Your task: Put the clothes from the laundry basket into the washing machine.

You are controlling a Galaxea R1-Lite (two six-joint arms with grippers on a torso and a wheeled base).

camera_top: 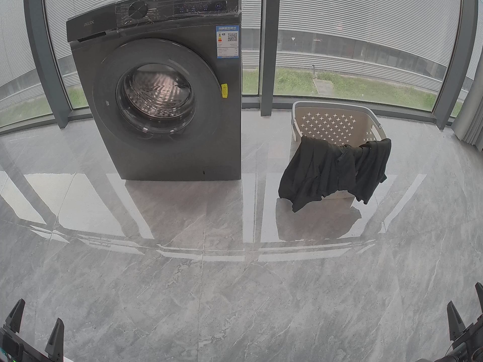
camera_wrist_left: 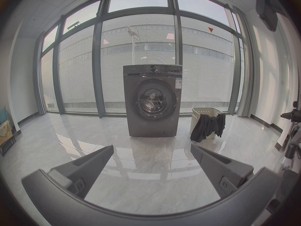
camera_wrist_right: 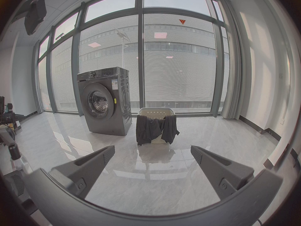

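Note:
A dark grey washing machine (camera_top: 161, 86) stands by the windows at the left, its round door (camera_top: 156, 98) showing the drum behind glass; whether it is latched I cannot tell. To its right a white laundry basket (camera_top: 334, 121) holds a black garment (camera_top: 334, 172) draped over its near rim down to the floor. Both also appear far off as the washing machine (camera_wrist_left: 153, 100), the garment (camera_wrist_left: 208, 126), the basket (camera_wrist_right: 156, 112) and the garment (camera_wrist_right: 156, 129). My left gripper (camera_wrist_left: 152, 149) and right gripper (camera_wrist_right: 152, 149) are open and hold nothing, low and well short of both; left gripper (camera_top: 35, 323), right gripper (camera_top: 469, 305).
Glossy grey tiled floor (camera_top: 226, 277) stretches between me and the machine. Tall windows with dark pillars (camera_top: 269, 41) curve behind. Curtains (camera_wrist_right: 232, 76) hang at the far right, and a small stand (camera_wrist_left: 6, 135) sits by the left wall.

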